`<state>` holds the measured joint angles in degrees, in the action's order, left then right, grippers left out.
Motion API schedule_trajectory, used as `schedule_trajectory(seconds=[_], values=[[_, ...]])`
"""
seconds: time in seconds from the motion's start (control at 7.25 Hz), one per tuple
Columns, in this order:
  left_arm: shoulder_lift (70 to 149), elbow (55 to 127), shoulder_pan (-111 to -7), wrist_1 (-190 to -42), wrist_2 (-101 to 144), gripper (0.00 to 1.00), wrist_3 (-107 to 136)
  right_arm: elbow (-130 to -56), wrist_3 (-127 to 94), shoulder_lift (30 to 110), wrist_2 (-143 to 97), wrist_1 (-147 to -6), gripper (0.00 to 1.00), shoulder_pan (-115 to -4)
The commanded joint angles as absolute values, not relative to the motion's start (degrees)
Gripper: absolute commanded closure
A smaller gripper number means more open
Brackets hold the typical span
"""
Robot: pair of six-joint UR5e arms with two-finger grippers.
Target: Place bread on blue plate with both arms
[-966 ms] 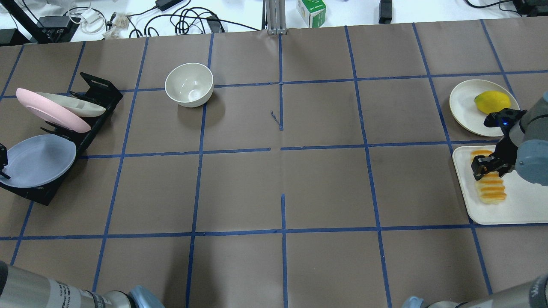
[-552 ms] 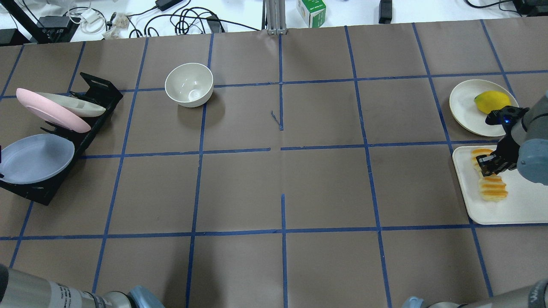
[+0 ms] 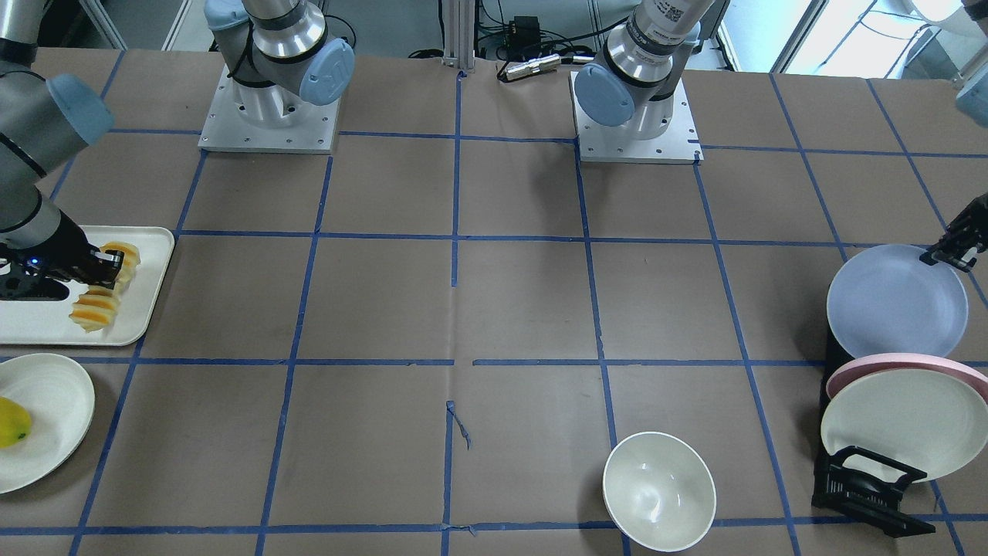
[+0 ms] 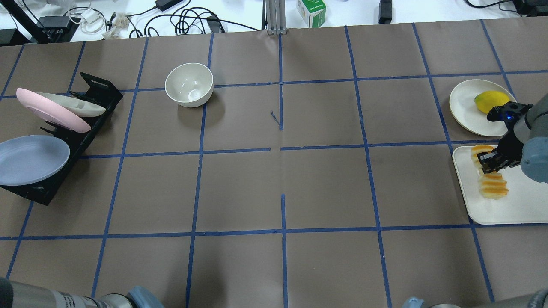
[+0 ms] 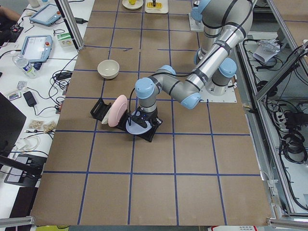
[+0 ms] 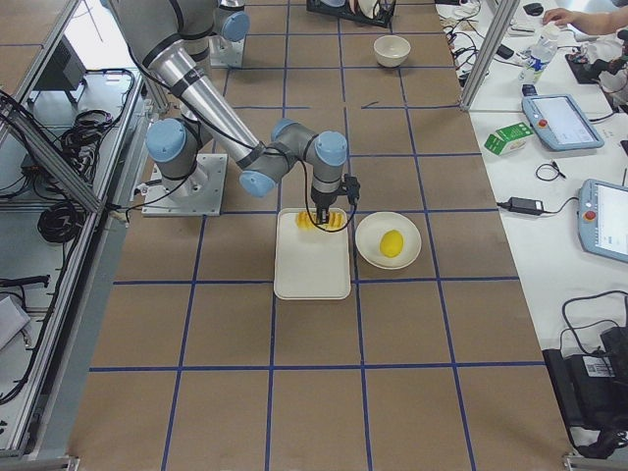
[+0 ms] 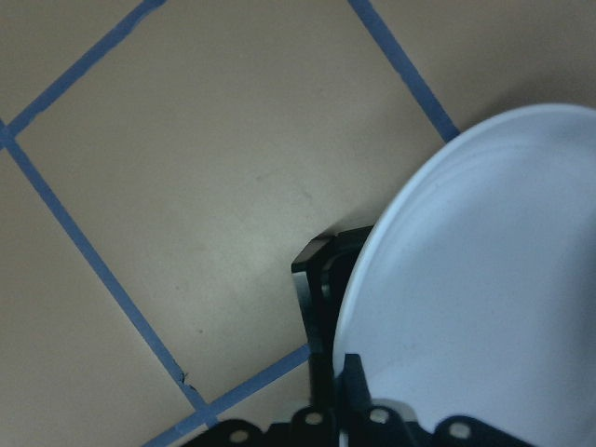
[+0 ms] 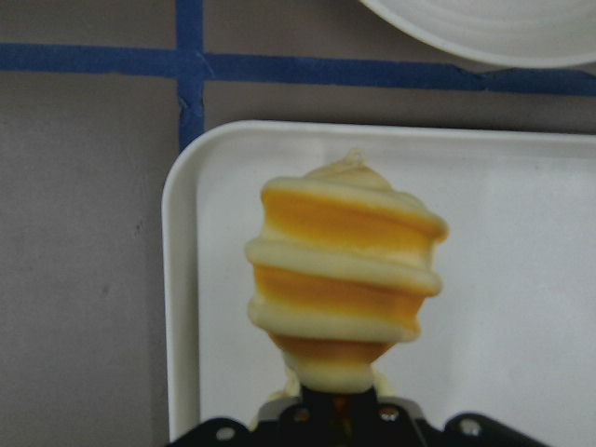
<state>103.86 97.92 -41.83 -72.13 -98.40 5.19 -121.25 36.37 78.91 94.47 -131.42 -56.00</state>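
Right gripper (image 4: 492,164) clamps the bread (image 4: 493,188) at its middle; left gripper (image 3: 948,253) pinches the blue plate (image 3: 895,303) by its rim.

The bread (image 4: 493,188) is banded orange-golden and pale yellow; the tray (image 4: 513,209) is white. The blue plate (image 4: 32,159) is plain pale lavender-blue, the pink plate (image 4: 51,110) equally plain, the rack (image 4: 100,87) black. The lemon (image 4: 483,102) is yellow, the bowl (image 4: 189,84) cream-white. The table (image 4: 325,188) is brown, gridded with blue tape.
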Motion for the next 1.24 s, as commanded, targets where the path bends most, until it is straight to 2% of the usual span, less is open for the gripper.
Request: schedule_trajectory(seconds=[0.0,0.28,0.55,0.83,1.1], values=[[97.93,93.45,-43.15,-89.14,-98.17,1.00,3.70,-121.29,36.04,80.16,94.39,-129.38,1.00,-56.34],[94.50,93.86,-51.11,-94.12,-90.32,1.00,2.19,-119.54,35.86,83.12,94.48,-126.84,1.00,-58.17],[93.86,94.92,-64.17,-92.48,-88.77,1.00,1.58,-114.03,35.86,84.37,94.31,-118.17,1.00,-59.76],[97.02,96.84,-78.16,-77.31,-83.87,1.00,2.19,-107.08,32.11,84.38,94.31,-111.65,1.00,-65.52],[100.97,102.54,-87.33,-58.64,-79.55,1.00,2.90,-101.80,23.24,84.55,89.16,-103.13,1.00,-73.09]])
